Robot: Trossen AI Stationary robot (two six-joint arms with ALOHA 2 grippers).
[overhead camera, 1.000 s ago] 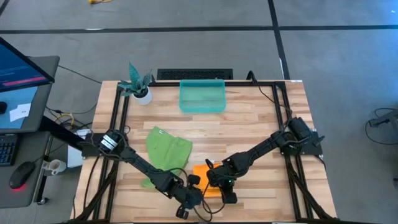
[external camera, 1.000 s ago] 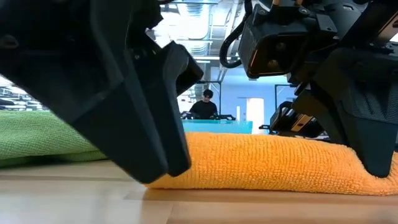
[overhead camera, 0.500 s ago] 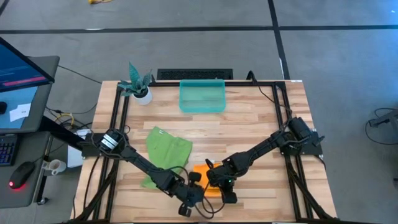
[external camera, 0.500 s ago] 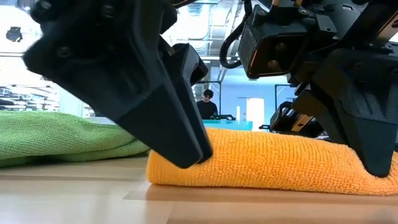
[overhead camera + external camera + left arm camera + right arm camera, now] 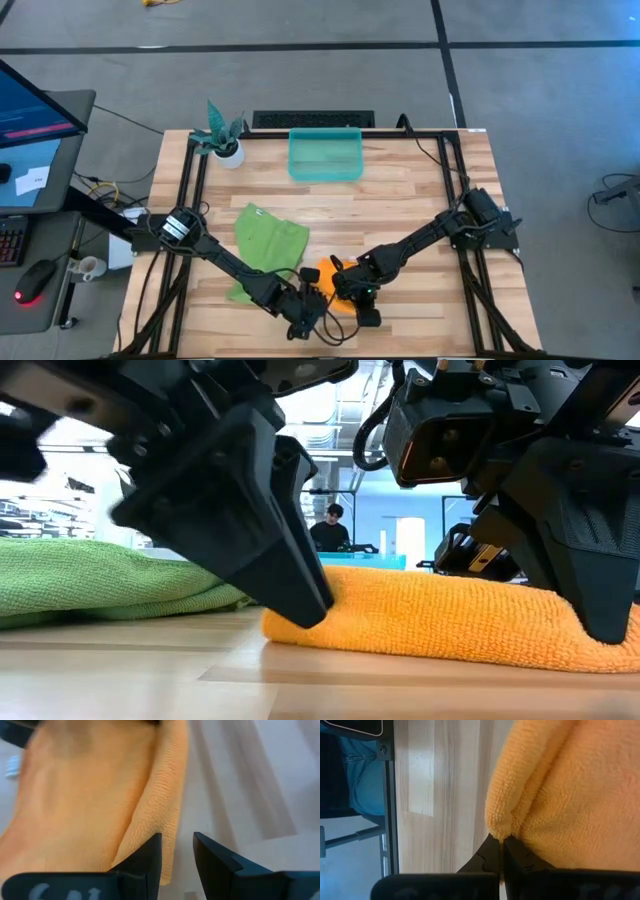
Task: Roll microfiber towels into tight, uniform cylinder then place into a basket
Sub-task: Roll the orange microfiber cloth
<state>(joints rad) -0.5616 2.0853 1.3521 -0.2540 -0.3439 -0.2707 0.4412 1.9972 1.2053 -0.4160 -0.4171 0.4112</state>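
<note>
- High view: we take the basket (image 5: 325,155) at the table's (image 5: 400,205) far edge as landmark. The orange towel (image 5: 330,272) lies well apart from it, near the front edge, with both grippers on it. The green towel (image 5: 270,240) lies between basket and left gripper (image 5: 305,318), loose and unrolled. The plant pot (image 5: 230,152) stands left of the basket, with a clear gap between them. The lane toward the basket looks free.
- Low view: we see the left gripper's finger pushed against the orange towel's end, and the right gripper (image 5: 600,630) planted at the opposite end. The green towel sits just behind.
- Left wrist view: its fingers (image 5: 150,862) stand partly apart, one against the cloth edge, holding nothing that we can see.
- Right wrist view: the right gripper (image 5: 502,851) is closed, pinching a fold of the orange towel.
- Risk: we judge the push may bunch rather than roll the cloth, and the near front edge leaves little room; the pinched fold could slip.
</note>
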